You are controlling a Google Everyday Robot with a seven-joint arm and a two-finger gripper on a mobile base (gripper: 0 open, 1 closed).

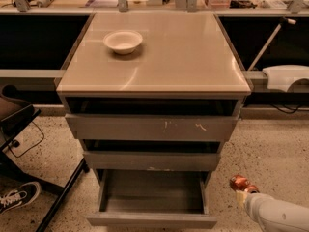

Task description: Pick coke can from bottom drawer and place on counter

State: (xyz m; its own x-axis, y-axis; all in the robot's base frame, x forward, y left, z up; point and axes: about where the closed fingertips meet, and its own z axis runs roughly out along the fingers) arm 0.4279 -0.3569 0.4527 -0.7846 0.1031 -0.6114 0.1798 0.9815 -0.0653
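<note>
The coke can [239, 182] is small and red, held at the tip of my gripper [243, 191] at the lower right, over the floor to the right of the cabinet. My white arm runs off the lower right corner. The bottom drawer [152, 220] is pulled out and its grey inside shows nothing in it. The counter [164, 57] is the glossy beige top of the cabinet, above and left of the can.
A white bowl [122, 41] sits on the counter's back left. Two scuffed grey drawers [152, 127] stand slightly open above the bottom one. A cluttered shelf with metal posts runs behind. A chair leg and a shoe [18, 196] are at the lower left.
</note>
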